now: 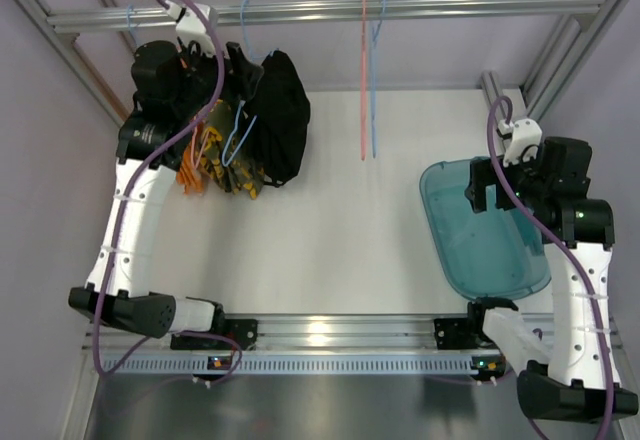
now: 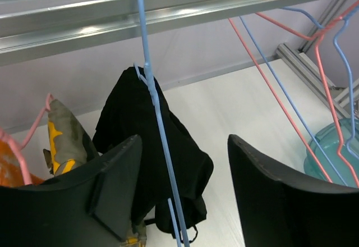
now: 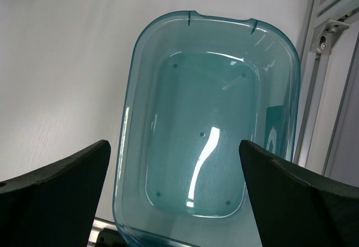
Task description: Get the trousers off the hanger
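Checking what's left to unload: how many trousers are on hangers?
2: black trousers on the blue hanger; camouflage trousers beside them on a pink hanger. The left arm may hide others.

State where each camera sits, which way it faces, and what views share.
Top external: overhead behind the bases, looking down at the table; left arm and right arm show.
Left wrist: on the left arm, facing the rail and black trousers on a hanger; left fingers show.
Right wrist: looking down into the teal tub; right fingers show.
Shared: all three show the tub; two, the trousers.
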